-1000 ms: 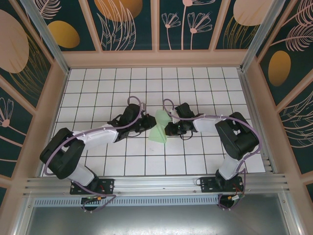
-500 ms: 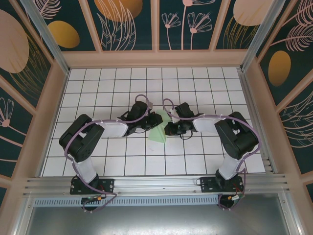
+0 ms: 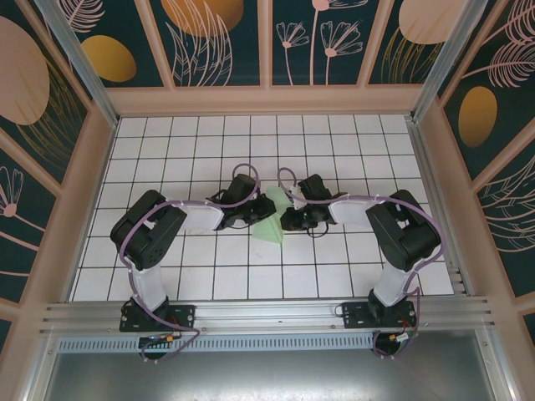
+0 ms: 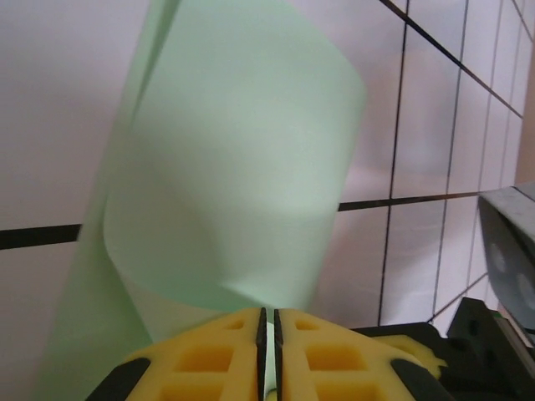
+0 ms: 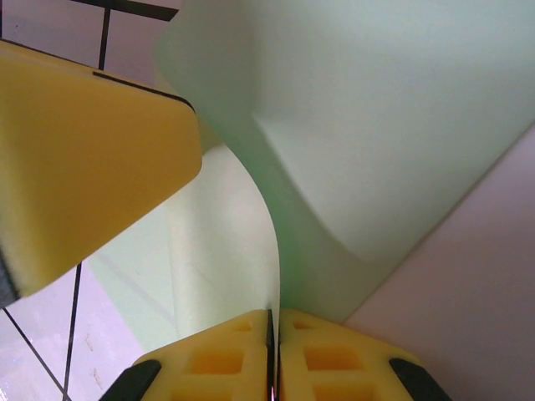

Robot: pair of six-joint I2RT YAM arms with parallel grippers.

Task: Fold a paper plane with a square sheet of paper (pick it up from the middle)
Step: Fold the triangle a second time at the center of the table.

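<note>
"Is there a label, a brand or a number here for you to read?"

"No, you'll find no writing anywhere. The paper [image 4: 234, 167] is plain pale green on each face you can see."

"And around it?"

"The tabletop [image 3: 334, 267] carries black grid lines on white. The wall panels [image 3: 217, 50] show painted leaves, flowers and round shapes. You won't find a letter or a figure on any of them."

Top view: bright, even overhead light and sharp focus, with only faint soft shadows on the tiled table [image 3: 251, 284]. Both wrist views: diffuse light, no glare. The folded paper [image 4: 234, 167] sits too close to the lens, its edges blurred, softest toward 12 o'clock.
</note>
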